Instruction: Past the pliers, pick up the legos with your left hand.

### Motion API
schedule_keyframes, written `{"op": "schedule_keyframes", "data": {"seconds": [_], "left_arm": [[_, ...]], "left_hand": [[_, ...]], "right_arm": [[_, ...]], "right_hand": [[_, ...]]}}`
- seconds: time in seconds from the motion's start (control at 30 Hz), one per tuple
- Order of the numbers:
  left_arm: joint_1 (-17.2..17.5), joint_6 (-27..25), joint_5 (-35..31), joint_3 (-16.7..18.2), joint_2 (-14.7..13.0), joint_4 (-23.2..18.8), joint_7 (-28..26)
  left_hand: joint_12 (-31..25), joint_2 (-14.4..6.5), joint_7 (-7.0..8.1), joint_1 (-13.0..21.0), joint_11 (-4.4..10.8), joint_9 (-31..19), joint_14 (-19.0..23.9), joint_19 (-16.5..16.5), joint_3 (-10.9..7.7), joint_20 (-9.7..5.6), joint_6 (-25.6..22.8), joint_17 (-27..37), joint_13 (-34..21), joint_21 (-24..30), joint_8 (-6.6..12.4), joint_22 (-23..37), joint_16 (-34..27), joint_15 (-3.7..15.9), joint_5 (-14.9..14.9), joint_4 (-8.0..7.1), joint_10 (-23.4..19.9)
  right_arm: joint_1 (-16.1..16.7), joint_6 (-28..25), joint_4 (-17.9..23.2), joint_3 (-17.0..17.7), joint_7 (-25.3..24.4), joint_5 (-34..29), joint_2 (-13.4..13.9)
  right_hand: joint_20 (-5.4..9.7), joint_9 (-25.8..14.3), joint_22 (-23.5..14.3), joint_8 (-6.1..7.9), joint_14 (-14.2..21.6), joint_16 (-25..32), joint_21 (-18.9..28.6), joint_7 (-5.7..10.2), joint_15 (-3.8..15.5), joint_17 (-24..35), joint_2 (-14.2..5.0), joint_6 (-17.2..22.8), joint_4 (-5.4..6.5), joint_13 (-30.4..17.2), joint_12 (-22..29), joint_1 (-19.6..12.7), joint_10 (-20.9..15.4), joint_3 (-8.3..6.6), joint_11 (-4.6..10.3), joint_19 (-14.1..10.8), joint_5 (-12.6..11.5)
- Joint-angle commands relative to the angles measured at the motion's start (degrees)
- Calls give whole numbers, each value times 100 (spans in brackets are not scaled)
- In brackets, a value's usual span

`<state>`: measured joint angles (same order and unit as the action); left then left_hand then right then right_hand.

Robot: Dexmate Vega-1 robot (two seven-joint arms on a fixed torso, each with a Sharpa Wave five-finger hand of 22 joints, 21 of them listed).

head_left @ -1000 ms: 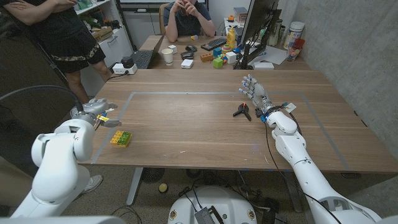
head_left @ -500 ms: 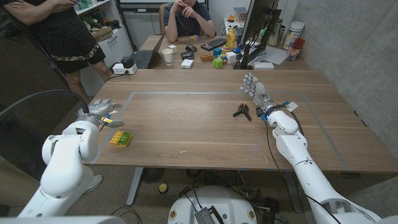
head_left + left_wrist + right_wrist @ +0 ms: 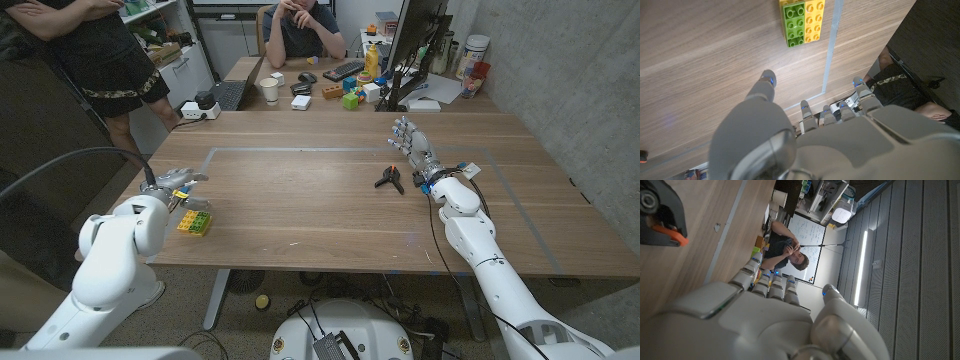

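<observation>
Although the left hand hovers just beside the legos, its fingers are spread and hold nothing, so by my reading the grasp is not yet made and the lift is left. The yellow-and-green legos lie on the table near its front left edge (well apart from the pliers). Farther off, the right hand stands beside the pliers, fingers apart and empty.

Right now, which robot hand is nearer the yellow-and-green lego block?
Left. The left robot hand hovers just behind the yellow-and-green lego block, open and not touching it. The right robot hand stands far across the wooden table, beside the black-and-orange pliers.
</observation>
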<state>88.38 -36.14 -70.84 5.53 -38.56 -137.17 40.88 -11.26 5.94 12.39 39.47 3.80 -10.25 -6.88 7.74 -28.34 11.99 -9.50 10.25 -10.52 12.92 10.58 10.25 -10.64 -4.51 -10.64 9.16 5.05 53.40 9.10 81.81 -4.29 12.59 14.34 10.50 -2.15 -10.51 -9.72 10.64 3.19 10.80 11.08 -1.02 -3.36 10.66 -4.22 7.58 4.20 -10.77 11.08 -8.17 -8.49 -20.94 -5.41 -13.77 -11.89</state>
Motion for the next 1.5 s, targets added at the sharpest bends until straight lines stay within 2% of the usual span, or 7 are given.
{"op": "schedule_keyframes", "data": {"seconds": [0.03,0.17,0.43,0.6,0.73,1.13,1.5], "left_arm": [[42,-485,-154,-275,-421,-113,364],[14,-633,-439,-419,-484,-64,419],[2,-698,-241,-427,-505,45,355],[44,-739,-116,-442,-548,188,125],[59,-711,208,-433,-513,364,-263],[-17,-956,808,-700,-869,605,-761],[-100,-1374,1340,-1012,-1379,659,-1044]], "left_hand": [[-32,13,8,44,-5,-26,40,64,30,22,21,8,-29,31,40,30,-34,19,-35,-4,16],[-24,31,9,64,3,-26,4,91,52,28,11,9,-29,29,47,29,-16,19,-39,-2,43],[-10,64,11,90,-10,-26,-22,92,88,36,10,10,-30,9,49,26,-5,7,-47,-1,95],[-10,73,11,88,-2,-26,-90,37,121,43,6,11,-30,-32,47,20,18,-8,-55,-19,114],[-18,73,11,94,1,-26,-89,-13,140,44,-8,11,-30,-65,51,16,12,2,-61,-28,105],[-28,63,13,110,5,-26,-58,-39,172,41,-37,11,-29,-93,57,13,-4,39,-72,-43,94],[-31,56,15,147,11,-26,-45,-21,203,36,-35,10,-29,-101,56,13,-12,43,-81,-45,94]], "right_arm": [[-36,60,-62,2,18,37,8],[-17,58,-32,18,9,41,15],[44,17,70,27,-40,25,34],[110,9,166,50,-119,12,35],[129,-13,245,32,-152,-19,60],[147,11,367,-43,-212,-69,106],[155,-55,453,-85,-271,-82,155]], "right_hand": [[-52,-9,-23,41,3,32,18,-12,-55,19,6,40,2,-19,30,83,-65,25,-11,-18,-22],[-52,-9,-23,40,3,32,19,-11,-52,20,11,39,8,-20,32,94,-73,33,-7,-22,-24],[-53,-9,-23,39,10,35,19,-12,-54,21,23,41,18,-20,34,116,-80,51,-13,-23,-30],[-54,-9,-23,39,9,34,20,-13,-51,21,29,41,22,-20,33,125,-81,59,-10,-26,-34],[-58,-9,-23,39,11,34,20,-13,-57,21,34,44,24,-20,35,132,-89,66,-13,-28,-37],[-65,-9,-22,37,15,33,21,-11,-65,18,46,42,29,-20,34,148,-92,82,-10,-34,-48],[-69,-8,-22,40,18,32,21,4,-72,16,58,55,32,-20,35,160,-101,96,-12,-35,-56]]}}
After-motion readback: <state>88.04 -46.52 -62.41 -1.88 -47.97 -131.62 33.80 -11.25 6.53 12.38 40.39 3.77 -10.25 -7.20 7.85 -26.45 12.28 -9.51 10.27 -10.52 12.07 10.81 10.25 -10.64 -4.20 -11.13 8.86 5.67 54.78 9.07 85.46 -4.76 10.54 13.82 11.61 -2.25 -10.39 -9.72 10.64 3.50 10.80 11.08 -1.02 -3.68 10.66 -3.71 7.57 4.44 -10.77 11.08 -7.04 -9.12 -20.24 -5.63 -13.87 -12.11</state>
